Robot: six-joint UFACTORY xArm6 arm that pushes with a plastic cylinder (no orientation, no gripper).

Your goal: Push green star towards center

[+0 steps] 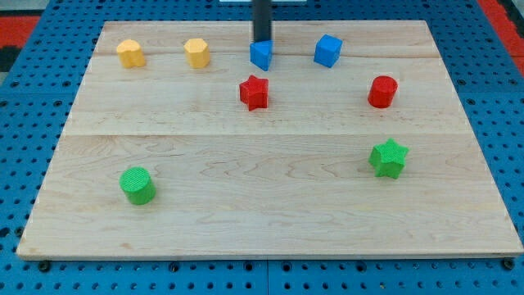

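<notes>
Wooden board (270, 221) fills most of frame, blue pegboard surround (24, 164) at the edges, red patches in top corners cut off.

Left to right: yellow block (130, 53) upper left, looks heart-shaped but edges soft, shape not certain. Green cylinder (137, 185) lower left, upright. Second yellow block, hexagonal (196, 52), near the first on the same top row, apart from it. Red star (255, 92) upper centre. Blue block (261, 55) just above the red star, not touching it; its upper part is in view in front of the rod's end, shape triangular.

Rod is dark, vertical, cut off by top edge of frame. My tip (261, 41) sits at the top of that blue block, apparently in contact or right behind it; exact contact not resolvable. No fingers on this rig, just the rod end, holding nothing.

Blue cube (327, 50) upper right of centre, tilted. Red cylinder (382, 91) right side, upright.

Green star (388, 158) at right, lower middle of board, well off centre, below the red cylinder. Points visible, textured top, lying flat, nothing touching it. Tip is well apart from it, far up-left.
</notes>
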